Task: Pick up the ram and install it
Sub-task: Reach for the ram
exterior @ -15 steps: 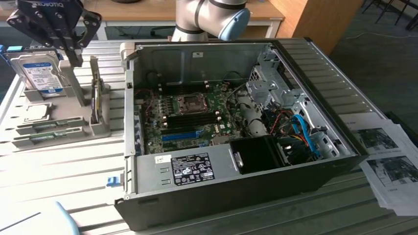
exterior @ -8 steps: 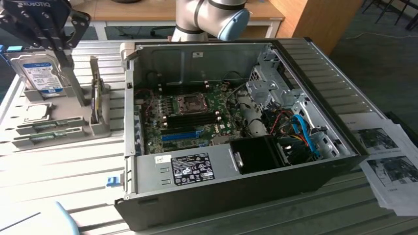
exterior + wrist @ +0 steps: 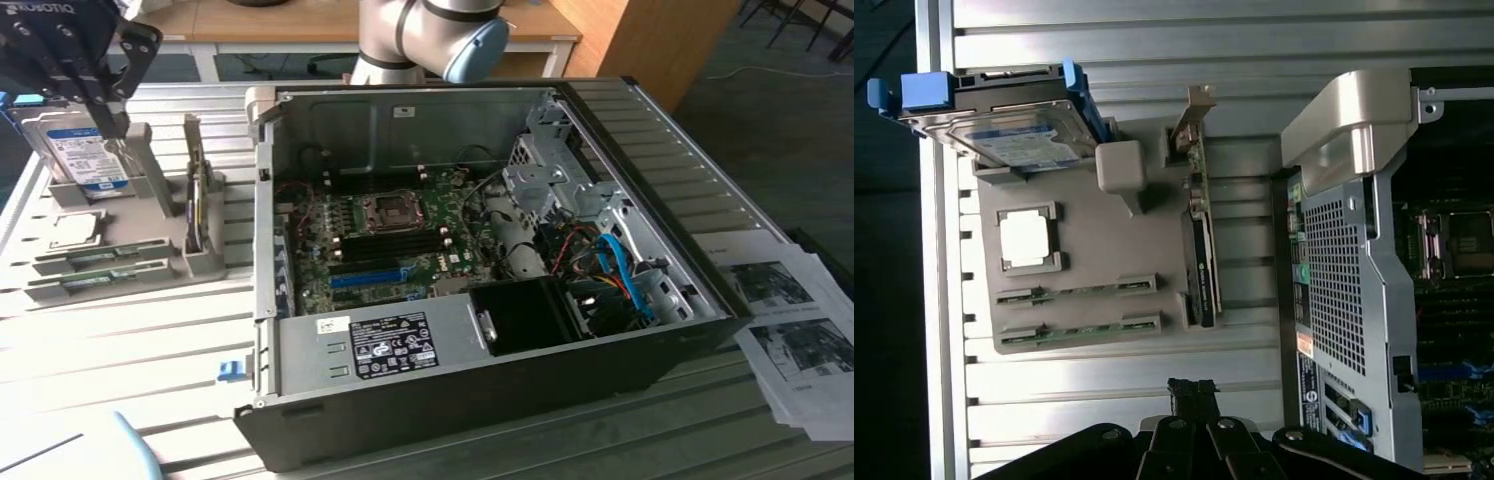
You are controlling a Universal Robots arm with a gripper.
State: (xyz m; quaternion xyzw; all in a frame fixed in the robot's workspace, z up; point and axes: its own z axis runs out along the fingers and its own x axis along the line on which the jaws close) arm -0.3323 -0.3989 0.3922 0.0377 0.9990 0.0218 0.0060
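The ram [image 3: 102,258] stands on its long edge in the grey holder [image 3: 144,235] at the exterior view's middle left, its long axis running across the frame, with a twin stick [image 3: 94,286] just below it. The gripper [image 3: 118,128] hangs upper left over the hard drive [image 3: 80,150], fingers pinched together on nothing, so the ram sits down-frame of it. Lettering on its body looks like Robotiq; the labels on the drive and the computer case [image 3: 667,180] can't be read.

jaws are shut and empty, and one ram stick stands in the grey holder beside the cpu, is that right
Not one: the wrist view shows two ram sticks standing in the grey holder beside the cpu, side by side. The jaws are shut and empty, as you say.
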